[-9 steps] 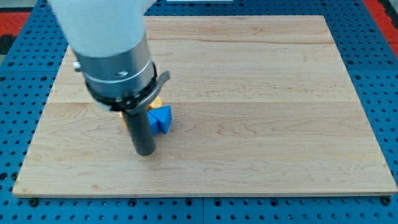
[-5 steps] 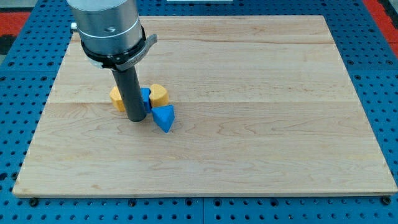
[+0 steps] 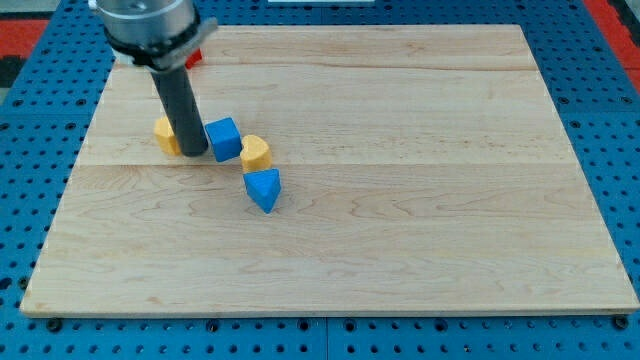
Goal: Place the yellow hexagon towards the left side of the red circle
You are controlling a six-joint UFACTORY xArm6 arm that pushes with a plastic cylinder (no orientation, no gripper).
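My tip (image 3: 193,155) rests on the board near the view's upper left. A yellow block (image 3: 165,134), likely the hexagon, lies just left of the rod and is partly hidden by it. A blue cube (image 3: 223,138) touches the rod's right side. A second yellow block (image 3: 256,152) sits right of the cube. A red block (image 3: 193,57), only a sliver of it showing, peeks out behind the arm's body near the board's top edge.
A blue triangular block (image 3: 263,188) lies below the second yellow block. The wooden board (image 3: 420,180) sits on a blue pegboard. The arm's grey body (image 3: 148,25) covers the board's top left corner.
The rod has moved up and to the view's left. The left yellow block and the blue cube have shifted up-left with it; the blue triangle stays put.
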